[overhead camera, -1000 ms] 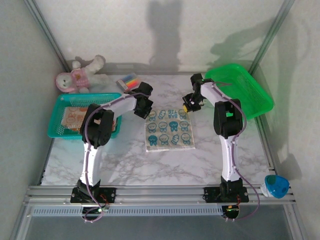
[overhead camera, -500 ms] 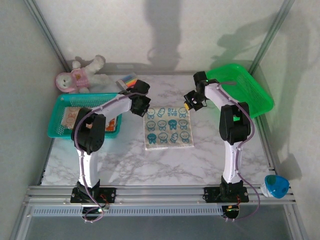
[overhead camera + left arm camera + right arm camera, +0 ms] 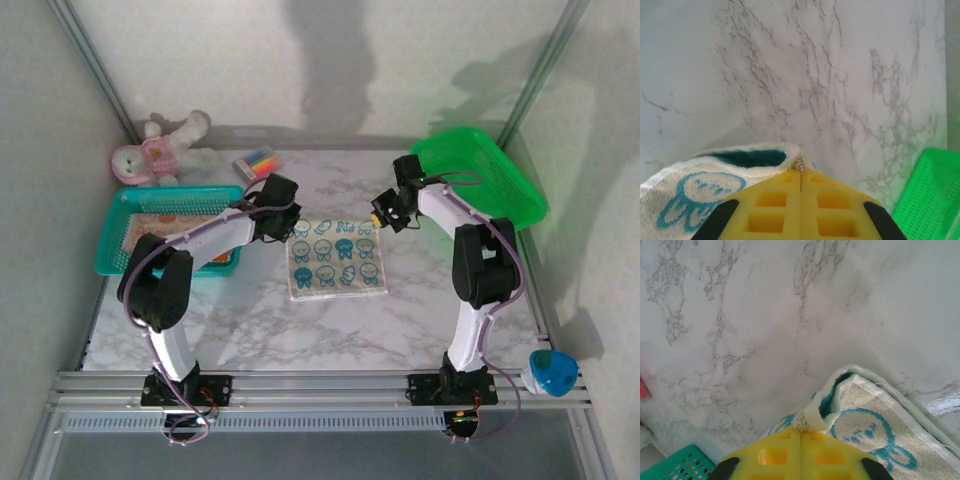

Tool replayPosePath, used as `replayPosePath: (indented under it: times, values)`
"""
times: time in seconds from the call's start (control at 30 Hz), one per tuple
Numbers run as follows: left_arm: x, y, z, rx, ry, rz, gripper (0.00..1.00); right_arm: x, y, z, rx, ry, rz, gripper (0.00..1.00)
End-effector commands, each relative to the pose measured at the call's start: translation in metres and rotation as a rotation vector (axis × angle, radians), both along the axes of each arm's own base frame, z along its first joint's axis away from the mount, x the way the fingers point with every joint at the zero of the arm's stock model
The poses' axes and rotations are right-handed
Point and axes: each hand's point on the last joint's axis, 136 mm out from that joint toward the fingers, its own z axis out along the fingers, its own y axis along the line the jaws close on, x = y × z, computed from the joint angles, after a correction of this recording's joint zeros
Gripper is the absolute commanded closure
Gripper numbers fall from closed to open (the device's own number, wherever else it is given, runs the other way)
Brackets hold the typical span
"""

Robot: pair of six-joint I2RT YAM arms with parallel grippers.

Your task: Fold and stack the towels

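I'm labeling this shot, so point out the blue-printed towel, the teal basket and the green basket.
blue-printed towel (image 3: 338,258): top view, its middle.
teal basket (image 3: 109,240): top view, left wall.
green basket (image 3: 488,180): top view, bare floor.

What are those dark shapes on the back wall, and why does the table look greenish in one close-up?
Top view: soft shadows, probably of the arms, fall on the back wall. Left wrist view: the green basket tints the marble table beside it.
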Motion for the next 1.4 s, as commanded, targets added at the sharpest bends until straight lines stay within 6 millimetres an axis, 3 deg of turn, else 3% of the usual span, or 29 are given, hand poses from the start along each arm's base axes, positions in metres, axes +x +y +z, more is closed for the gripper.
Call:
replayPosePath:
  times: [0.0,0.53,0.8,1.37]
  values:
    - [0.000,0.003,0.018,0.006,-0.101,0.035,1.00,-0.001,0.002,0.009,0.010,-0.077,0.018,1.00]
    - [-0.060,-0.004,0.028,0.013,-0.224,0.005,1.00,-0.055,-0.002,0.010,0.042,-0.210,0.046,1.00]
    - [-0.090,-0.006,0.016,-0.008,-0.233,-0.007,1.00,-0.079,-0.008,0.006,0.043,-0.249,0.059,1.00]
    - [-0.133,-0.004,-0.011,0.007,-0.204,-0.048,1.00,-0.120,-0.012,0.003,0.056,-0.314,0.099,1.00]
